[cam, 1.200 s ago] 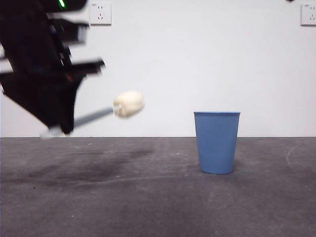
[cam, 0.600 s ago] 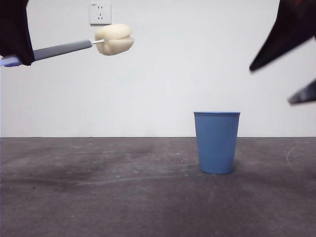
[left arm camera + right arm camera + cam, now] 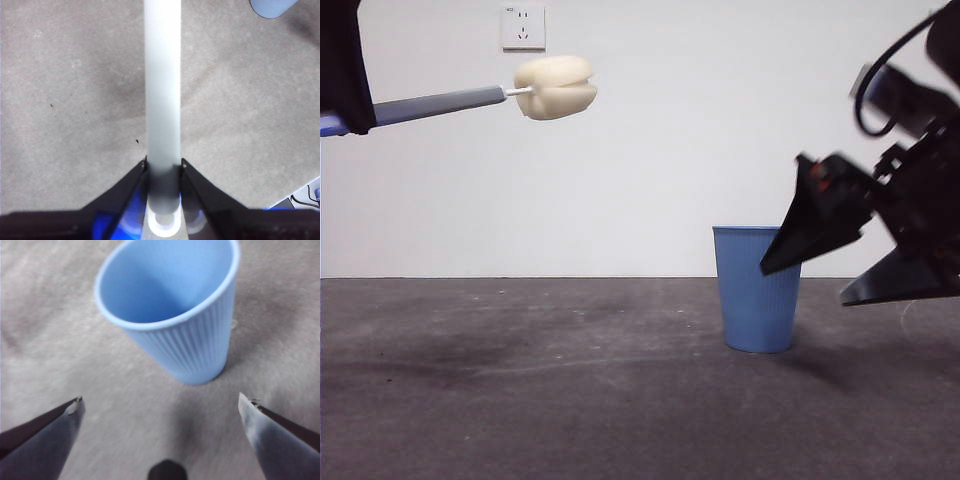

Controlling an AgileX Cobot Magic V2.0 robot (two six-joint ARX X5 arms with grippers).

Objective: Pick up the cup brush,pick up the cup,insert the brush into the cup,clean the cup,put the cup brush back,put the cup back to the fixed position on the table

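Left pincer clenched on the cup brush, held high above the bench | right pincer spread wide, near the cup standing upright on the bench | advice: centre the jaws on the ribbed wall, close gently to avoid tipping or crushing.

Left gripper is high at the side, jaws clamped tight; right gripper is low, jaws spread wide apart.

The cup brush — sponge head cut off — blurs near the lens.
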